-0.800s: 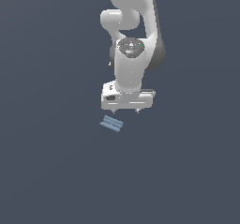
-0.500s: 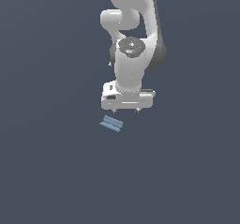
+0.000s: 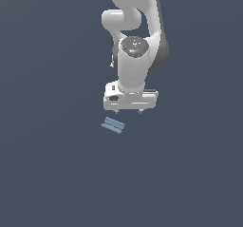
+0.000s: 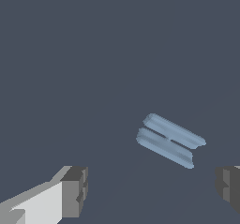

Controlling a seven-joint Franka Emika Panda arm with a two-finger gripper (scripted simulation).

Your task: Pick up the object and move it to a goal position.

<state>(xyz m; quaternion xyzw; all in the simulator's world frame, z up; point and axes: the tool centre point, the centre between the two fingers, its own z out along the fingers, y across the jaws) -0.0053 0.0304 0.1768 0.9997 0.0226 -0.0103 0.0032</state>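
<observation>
The object [image 3: 113, 125], a small flat light-blue ridged piece, is seen lying on the dark grey surface [image 3: 52, 164] in the exterior view, at about seven o'clock from the gripper [image 3: 129, 111] and just beside it, not touched. The white arm [image 3: 135, 36] is held above, with the gripper pointed downward. In the wrist view, the object [image 4: 169, 140] is observed lying tilted, and the dark fingertips [image 4: 75, 191] are spread wide apart, with nothing held between them.
</observation>
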